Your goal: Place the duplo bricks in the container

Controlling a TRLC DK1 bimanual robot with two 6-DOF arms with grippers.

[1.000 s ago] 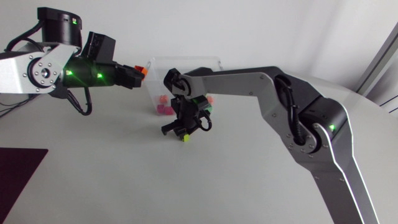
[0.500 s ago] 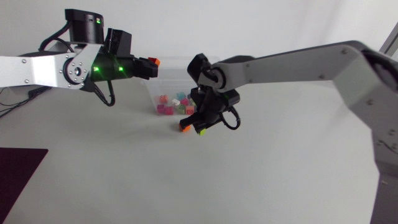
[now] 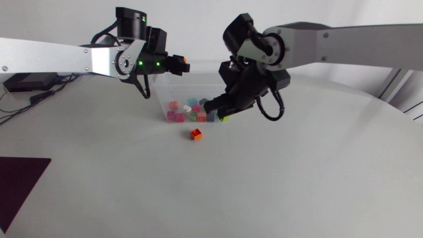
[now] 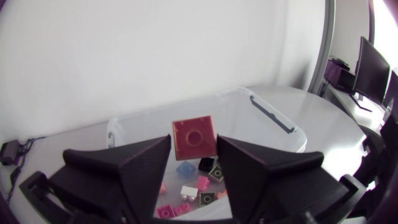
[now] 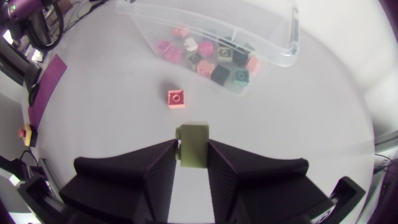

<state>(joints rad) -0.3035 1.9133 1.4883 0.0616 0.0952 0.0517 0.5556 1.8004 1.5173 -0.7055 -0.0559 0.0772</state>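
1. Head view: the left gripper (image 3: 177, 64) is hanging over the rear left corner of the clear container (image 3: 159, 99). Its fingers are pressing a red brick (image 4: 194, 137) from two sides.
2. In the left wrist view, that red brick is sitting upright between the finger pads. The open container is lying below and ahead of it.
3. The right gripper (image 3: 221, 111) is hovering at the container's front right corner. Its fingers are clamping a yellow-green brick (image 5: 193, 144) between them.
4. In the right wrist view, the yellow-green brick seems to be hanging over bare table (image 3: 99, 185) just short of the container's wall. The head view is too crowded there to settle it.
5. A loose red brick (image 3: 196, 134) is lying studs-down on the table. It is just in front of the container and apart from both grippers.
6. A pile of bricks (image 3: 188, 111) in pink, green, black and white is resting on the container's floor, gathered toward its front wall.
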